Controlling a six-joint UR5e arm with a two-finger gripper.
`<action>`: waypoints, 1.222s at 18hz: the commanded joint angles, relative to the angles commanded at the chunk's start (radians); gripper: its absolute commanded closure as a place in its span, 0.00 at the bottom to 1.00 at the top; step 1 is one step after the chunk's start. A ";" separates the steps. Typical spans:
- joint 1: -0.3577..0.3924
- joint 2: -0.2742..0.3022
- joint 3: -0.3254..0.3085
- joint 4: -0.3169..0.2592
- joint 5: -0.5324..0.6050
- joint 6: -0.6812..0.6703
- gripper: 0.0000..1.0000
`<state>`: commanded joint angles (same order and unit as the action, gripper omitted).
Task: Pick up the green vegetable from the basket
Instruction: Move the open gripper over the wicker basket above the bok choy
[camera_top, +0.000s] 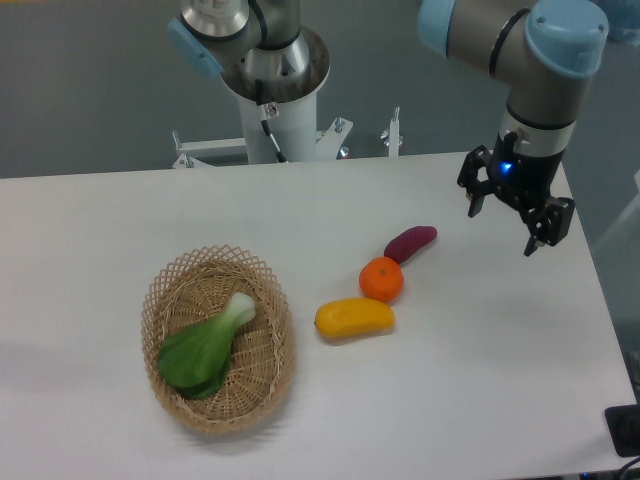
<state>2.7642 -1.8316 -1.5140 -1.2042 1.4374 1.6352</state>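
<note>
The green vegetable (205, 349) lies inside the oval wicker basket (264, 375) at the lower left of the table, leaves toward the front left and pale stalk pointing up right. My gripper (505, 225) hangs at the far right of the table, well away from the basket. It is open and empty, with its two fingers spread apart above the table top.
A purple oblong vegetable (410, 242), an orange fruit (381, 279) and a yellow oblong fruit (354, 318) lie in a diagonal row between basket and gripper. The arm's base column (275, 90) stands at the table's back edge. The table's right edge is near the gripper.
</note>
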 joint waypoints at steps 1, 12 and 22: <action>0.000 0.000 -0.005 0.002 -0.003 0.000 0.01; -0.086 0.052 -0.106 0.055 -0.014 -0.229 0.00; -0.414 0.026 -0.224 0.196 -0.003 -0.722 0.00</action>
<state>2.3504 -1.8054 -1.7379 -1.0079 1.4342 0.9130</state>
